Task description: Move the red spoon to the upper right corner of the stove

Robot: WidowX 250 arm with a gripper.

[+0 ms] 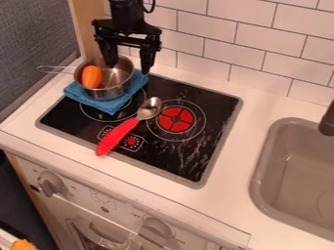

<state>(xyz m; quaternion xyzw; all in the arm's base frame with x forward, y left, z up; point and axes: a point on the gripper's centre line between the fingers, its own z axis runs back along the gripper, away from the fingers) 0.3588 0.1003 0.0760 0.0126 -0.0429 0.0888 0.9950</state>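
Red spoon [117,136] on stove [219,105]; pot [118,78] on blue cloth [106,106], orange item [92,77] inside

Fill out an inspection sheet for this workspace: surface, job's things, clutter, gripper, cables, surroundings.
Surface: white countertop with an inset black toy stove, pale scuffs on its right part.
Job's things: red-handled spoon lying diagonally, bowl at the red burner, handle end over the stove's front rim.
Clutter: metal saucepan holding an orange object, standing on a blue cloth.
Gripper: black pincer open above the saucepan's right side, holding nothing.
Cables: one black loop beside the arm; no others seen.
Surroundings: white tiled wall behind, grey sink right, control knobs in front.
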